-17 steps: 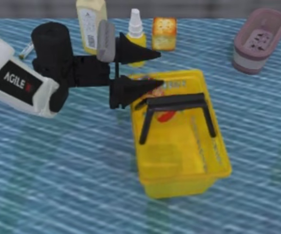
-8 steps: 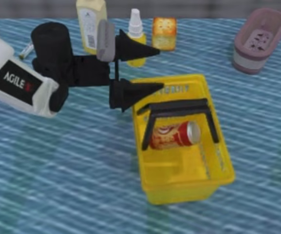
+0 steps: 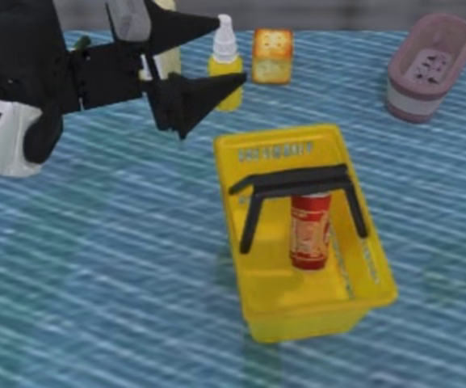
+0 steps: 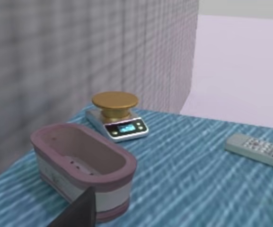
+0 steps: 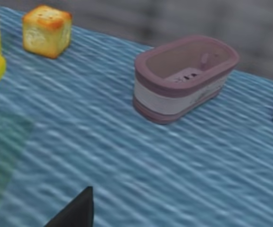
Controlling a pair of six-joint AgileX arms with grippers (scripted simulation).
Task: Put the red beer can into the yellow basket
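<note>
With the red beer can (image 3: pixel 310 230) inside the yellow basket (image 3: pixel 277 151), placement looks done; left gripper (image 3: pixel 226 52), fingers apart and empty, sits near the table's far-left corner. Next: park. Right gripper (image 5: pixel 72 211): fingers cannot tell.

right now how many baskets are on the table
2: the yellow basket near the table's middle, holding the red beer can, and a pink oval basket at the far right corner.

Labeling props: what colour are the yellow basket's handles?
Black; the handles fold across the yellow basket, clearest in the top view.
</note>
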